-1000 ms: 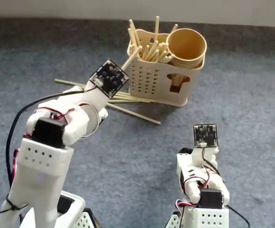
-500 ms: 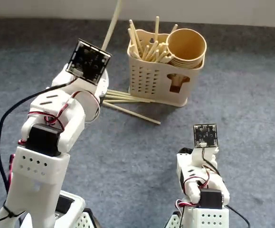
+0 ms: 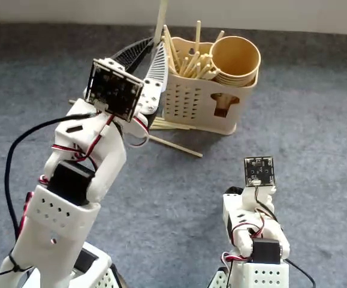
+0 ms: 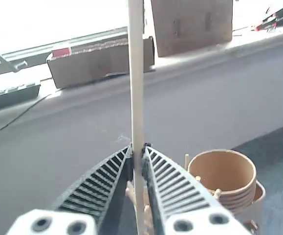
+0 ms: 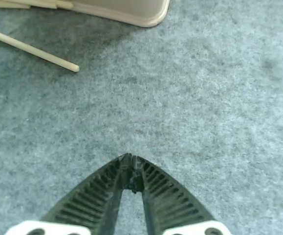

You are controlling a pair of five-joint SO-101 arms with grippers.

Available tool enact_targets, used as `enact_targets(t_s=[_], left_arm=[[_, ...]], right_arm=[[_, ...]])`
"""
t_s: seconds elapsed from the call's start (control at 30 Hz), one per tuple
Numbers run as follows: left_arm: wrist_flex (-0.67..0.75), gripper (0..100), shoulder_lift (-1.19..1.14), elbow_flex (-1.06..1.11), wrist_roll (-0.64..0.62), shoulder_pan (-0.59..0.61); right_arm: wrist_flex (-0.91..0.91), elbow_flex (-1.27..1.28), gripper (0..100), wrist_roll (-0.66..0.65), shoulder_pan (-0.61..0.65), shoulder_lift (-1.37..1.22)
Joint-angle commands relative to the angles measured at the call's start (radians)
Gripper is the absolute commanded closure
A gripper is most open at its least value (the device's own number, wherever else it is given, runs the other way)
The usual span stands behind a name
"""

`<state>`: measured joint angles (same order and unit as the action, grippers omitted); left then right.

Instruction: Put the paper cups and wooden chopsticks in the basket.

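My left gripper (image 3: 155, 43) (image 4: 137, 151) is shut on one wooden chopstick (image 3: 160, 18) (image 4: 136, 88), held upright beside the left rim of the cream basket (image 3: 192, 105). Stacked paper cups (image 3: 236, 59) (image 4: 222, 174) and several chopsticks (image 3: 188, 57) stand inside the basket. More chopsticks (image 3: 173, 145) (image 5: 31, 50) lie on the grey carpet in front of the basket. My right gripper (image 5: 130, 171) is shut and empty, low over bare carpet near the front right; its arm (image 3: 254, 228) stays folded there.
Grey carpet covers the table, with free room to the right of the basket and in the middle. A pale wall edge (image 3: 281, 15) runs along the back. The basket's corner (image 5: 141, 14) lies ahead of my right gripper.
My left arm has lifted the chopstick off the carpet pile, swung it upright and brought it toward the basket's left rim. The right arm has not moved.
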<state>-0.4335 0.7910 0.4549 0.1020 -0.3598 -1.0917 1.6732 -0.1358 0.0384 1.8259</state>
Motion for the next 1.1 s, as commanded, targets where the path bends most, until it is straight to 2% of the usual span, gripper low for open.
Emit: enact_targets(t_s=[0.0,0.3,0.47,0.67,0.97,1.07], left_arm=[[0.12,99,-0.061,-0.042,-0.008,-0.061],[0.123,99,-0.357,-0.226,-0.017,-0.073],[0.123,99,-0.464,-0.308,-0.101,-0.038],[0.123,99,-0.484,-0.344,-0.163,0.036],[0.123,99,-0.492,-0.343,-0.173,0.096],[0.123,99,-0.493,-0.349,-0.276,0.125]], right_arm=[[0.019,0.097,99.4,-0.012,-0.01,0.012],[0.019,0.097,99.4,-0.012,-0.01,0.012],[0.019,0.097,99.4,-0.012,-0.01,0.012],[0.019,0.097,99.4,-0.012,-0.01,0.012],[0.019,0.097,99.4,-0.012,-0.01,0.012],[0.019,0.097,99.4,-0.012,-0.01,0.012]])
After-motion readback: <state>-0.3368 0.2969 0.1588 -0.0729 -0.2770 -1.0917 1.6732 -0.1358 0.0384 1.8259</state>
